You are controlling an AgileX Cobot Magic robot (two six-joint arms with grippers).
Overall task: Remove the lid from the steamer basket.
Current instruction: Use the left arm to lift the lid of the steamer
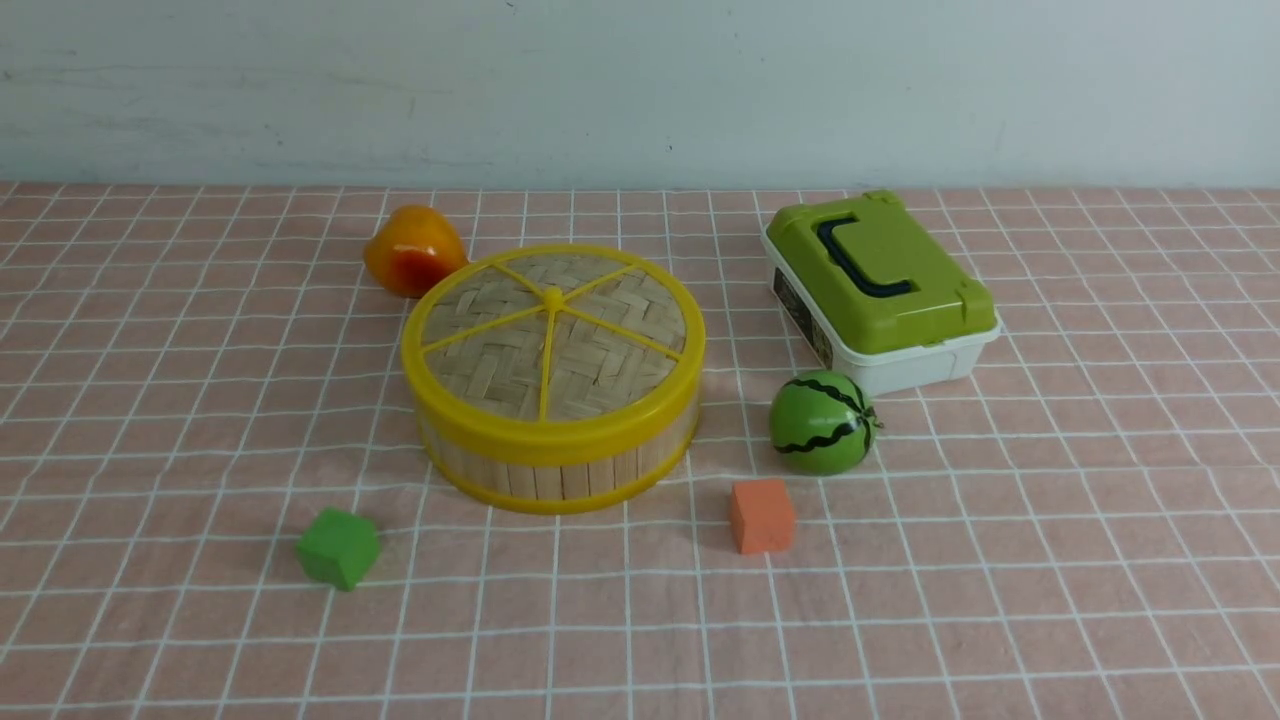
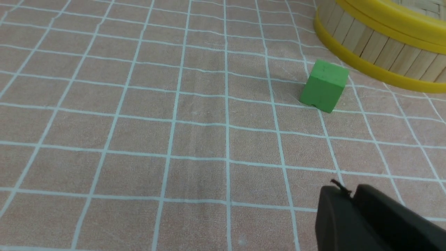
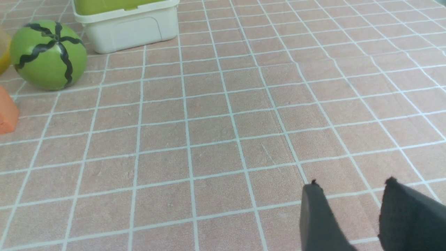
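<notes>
The steamer basket (image 1: 555,470) stands mid-table, round, with bamboo slat walls and yellow rims. The lid (image 1: 553,340), woven tan bamboo with yellow spokes and a centre knob, sits on top of it. The basket's wall (image 2: 376,48) also shows in the left wrist view. Neither arm shows in the front view. My left gripper (image 2: 350,191) is shut and empty, low over the cloth, short of the green cube. My right gripper (image 3: 352,184) is open and empty over bare cloth, well away from the basket.
A green cube (image 1: 338,547) lies front left of the basket, an orange cube (image 1: 761,515) front right, a toy watermelon (image 1: 822,422) to the right. A white box with a green lid (image 1: 880,285) stands back right. An orange-yellow fruit (image 1: 412,250) lies behind the basket.
</notes>
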